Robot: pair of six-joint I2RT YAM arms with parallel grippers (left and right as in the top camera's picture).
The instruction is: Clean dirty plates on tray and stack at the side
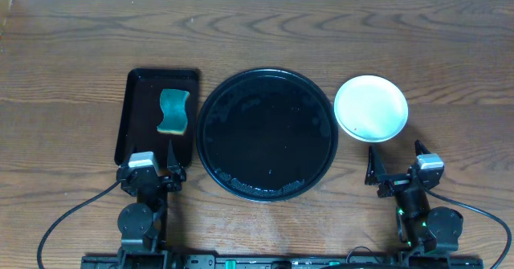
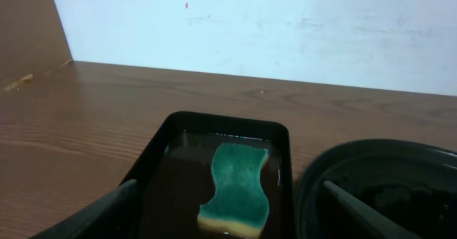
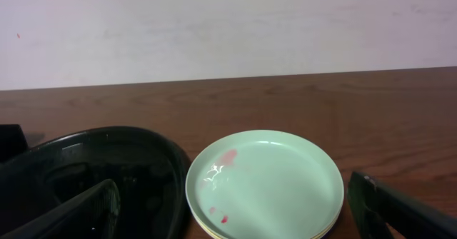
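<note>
Stacked on the worktop just right of the round black tray, as the task wants: plates, mint on top, faintly red-smeared. Left pincer and right pincer spread, empty, parked clear.

Behind all the objects the table is open wood across its whole width. Directly ahead of the left gripper the rectangular tray bars a low path, with the sponge inside it. The round tray fills the middle, leaving only narrow strips of wood to either neighbour. The plates, apparently stacked, lie just ahead of the right gripper; to the right of them the wood is free.
</note>
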